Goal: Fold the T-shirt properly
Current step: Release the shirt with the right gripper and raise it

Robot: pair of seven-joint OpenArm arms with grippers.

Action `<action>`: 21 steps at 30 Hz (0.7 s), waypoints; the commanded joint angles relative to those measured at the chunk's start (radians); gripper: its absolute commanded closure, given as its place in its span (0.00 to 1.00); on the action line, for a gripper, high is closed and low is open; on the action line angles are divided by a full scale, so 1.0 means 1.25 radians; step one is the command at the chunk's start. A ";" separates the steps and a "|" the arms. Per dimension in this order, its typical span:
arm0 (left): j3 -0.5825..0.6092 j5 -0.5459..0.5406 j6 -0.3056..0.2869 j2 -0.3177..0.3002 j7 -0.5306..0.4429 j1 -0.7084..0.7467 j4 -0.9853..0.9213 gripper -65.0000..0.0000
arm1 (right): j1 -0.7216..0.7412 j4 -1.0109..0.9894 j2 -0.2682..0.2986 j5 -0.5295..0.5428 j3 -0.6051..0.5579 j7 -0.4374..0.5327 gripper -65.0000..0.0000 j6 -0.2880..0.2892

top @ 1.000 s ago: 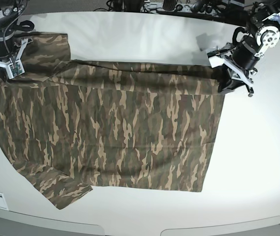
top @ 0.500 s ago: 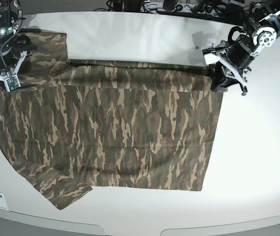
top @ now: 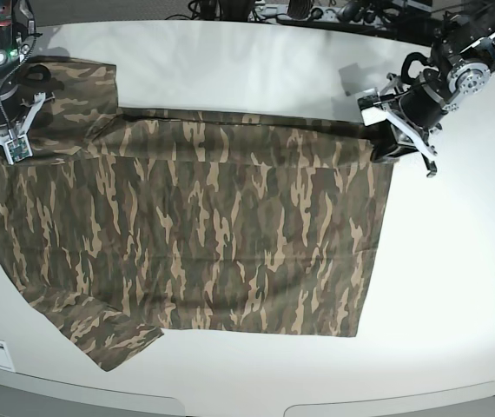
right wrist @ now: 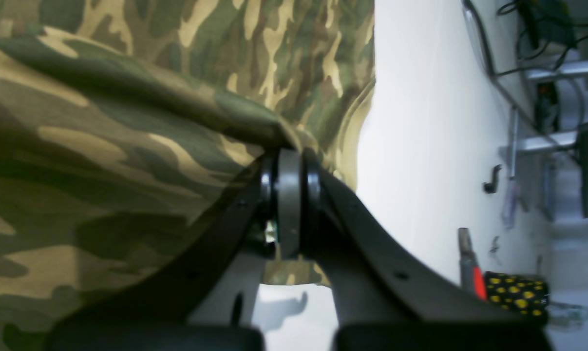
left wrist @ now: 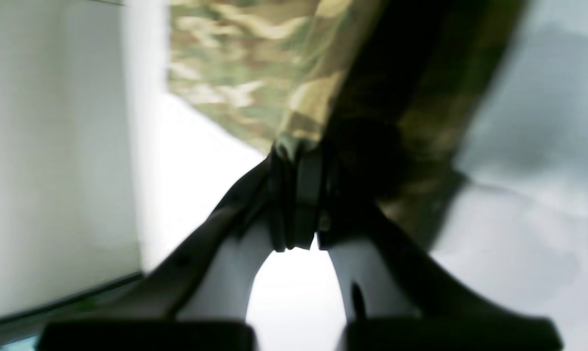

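**Both arms gripping the far edge, shirt spread flat**

The T-shirt (top: pixel 204 226) lay spread on the white desk (top: pixel 456 278), long axis running left-right in the base view, with one sleeve at the near-left corner and another at the far-left.

Left gripper (top: pixel 385 143), on the base view's right, sat at the far-right corner of the cloth. The left wrist view was blurred, but showed the fingers (left wrist: pixel 306 195) pressed together with camouflage fabric (left wrist: pixel 255 73) bunched between the tips: holding the T-shirt.

Right gripper (top: pixel 11 139), on the base view's left, sat at the far-left shoulder region beside the sleeve. The right wrist view showed its fingers (right wrist: pixel 289 204) closed on a fold of cloth (right wrist: pixel 128 146), with a small flap hanging below the pads.

Key relation: both grips were on the same far edge, at opposite ends of the long axis, and the body of the shirt extended from them toward the near side of the desk. Judgement: the coming fold probably carries this far edge over the body toward the near hem; both arms would need to travel together to keep the edge straight.

Only the wrist views confirmed the pinches. Only the base view gave the overall lay. Collar not visible.
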 commanded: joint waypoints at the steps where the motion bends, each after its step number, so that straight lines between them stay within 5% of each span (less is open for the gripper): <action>1: -0.007 0.008 0.017 -0.015 -0.006 -0.006 0.009 0.96 | 0.002 0.011 0.014 -0.007 0.009 0.011 0.74 -0.013; 4: -0.019 0.017 0.103 -0.016 0.022 -0.006 0.009 0.58 | 0.002 0.011 0.017 -0.017 0.009 -0.002 0.34 -0.098; 6: -0.022 -0.005 0.164 -0.016 0.021 -0.006 0.010 0.53 | 0.009 0.011 0.017 -0.037 0.009 -0.037 0.33 -0.160; 8: -0.022 -0.052 0.169 -0.016 0.023 -0.005 0.010 0.54 | 0.022 0.011 0.016 -0.034 0.009 -0.087 0.33 -0.161; 11: -0.022 -0.064 0.174 -0.016 0.029 -0.005 0.010 0.62 | 0.026 0.020 0.016 0.005 0.009 -0.133 0.37 -0.130; 15: -0.022 -0.064 0.221 -0.016 0.034 -0.005 0.010 1.00 | 0.006 0.073 0.016 0.139 0.009 -0.190 0.43 -0.016; 21: -0.022 -0.064 0.218 -0.016 0.033 -0.006 0.010 1.00 | -0.069 0.220 0.016 0.258 0.009 -0.200 0.43 0.107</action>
